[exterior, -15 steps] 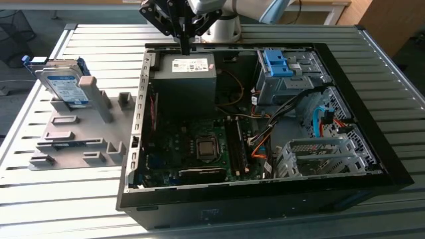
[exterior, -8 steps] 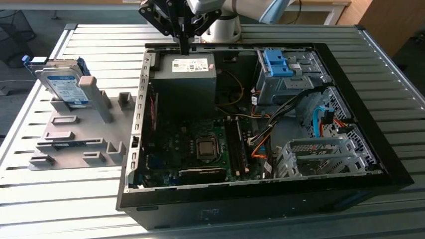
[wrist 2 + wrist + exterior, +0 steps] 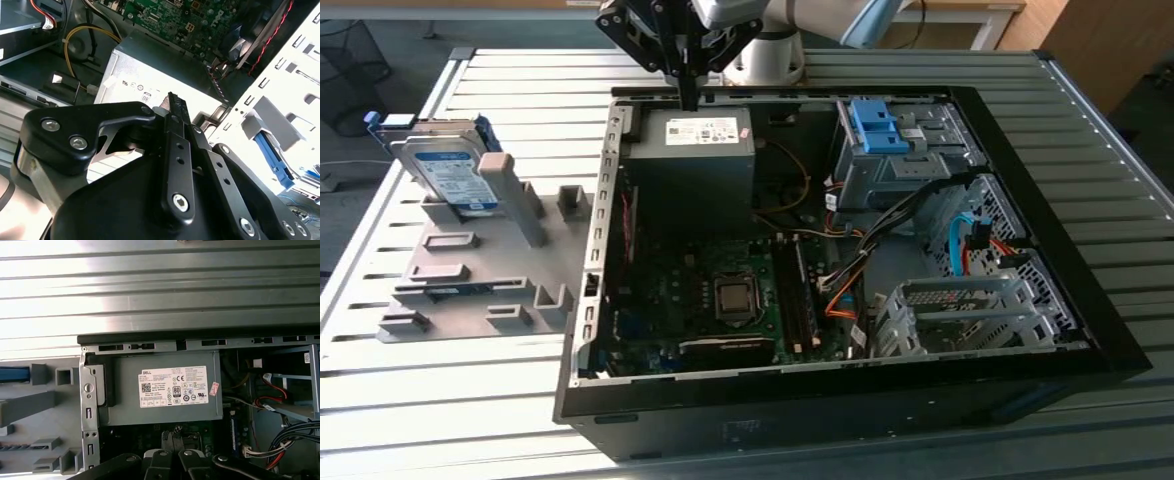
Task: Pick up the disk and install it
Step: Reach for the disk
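The disk [image 3: 451, 170], silver-grey with a white-and-blue label and blue carrier edges, stands tilted in the grey fixture [image 3: 480, 270] at the exterior view's left, outside the computer case [image 3: 1107, 340]. My gripper [image 3: 687, 98] hangs well to the right of the disk, just above the back edge of the case and the grey power supply box [image 3: 694, 150]. Its fingers are shut together with nothing between them. In both wrist views the black fingertips [image 3: 175, 105] [image 3: 171, 436] point at the power supply [image 3: 165, 390]. A blue strip [image 3: 12, 374] on the fixture may be the disk's carrier.
The open case holds the motherboard [image 3: 720, 290], cable bundles, a silver perforated drive cage [image 3: 961, 315] and a bare blue bracket [image 3: 878, 128] on the upper bay. The case and fixture rest on a ribbed metal table [image 3: 454, 400]. The arm's base [image 3: 767, 50] stands behind the case.
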{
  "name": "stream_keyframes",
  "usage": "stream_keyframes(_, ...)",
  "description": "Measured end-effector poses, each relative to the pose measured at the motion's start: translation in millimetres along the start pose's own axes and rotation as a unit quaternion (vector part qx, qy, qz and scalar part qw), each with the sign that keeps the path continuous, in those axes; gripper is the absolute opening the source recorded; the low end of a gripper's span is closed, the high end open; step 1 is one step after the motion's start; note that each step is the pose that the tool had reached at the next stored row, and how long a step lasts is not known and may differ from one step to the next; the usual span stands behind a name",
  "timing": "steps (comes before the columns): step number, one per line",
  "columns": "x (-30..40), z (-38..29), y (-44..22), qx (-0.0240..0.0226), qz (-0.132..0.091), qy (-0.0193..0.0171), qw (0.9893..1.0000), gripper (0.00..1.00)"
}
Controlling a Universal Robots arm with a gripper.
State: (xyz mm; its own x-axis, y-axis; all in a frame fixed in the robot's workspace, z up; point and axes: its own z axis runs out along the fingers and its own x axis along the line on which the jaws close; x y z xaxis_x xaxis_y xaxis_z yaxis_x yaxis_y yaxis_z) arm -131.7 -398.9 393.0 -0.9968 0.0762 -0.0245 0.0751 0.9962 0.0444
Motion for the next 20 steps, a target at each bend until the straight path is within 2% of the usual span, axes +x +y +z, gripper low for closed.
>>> stream_keyframes(20, 5.0, 0.0, -0.4, 0.0, 0.0, 0.0, 1.0, 0.11)
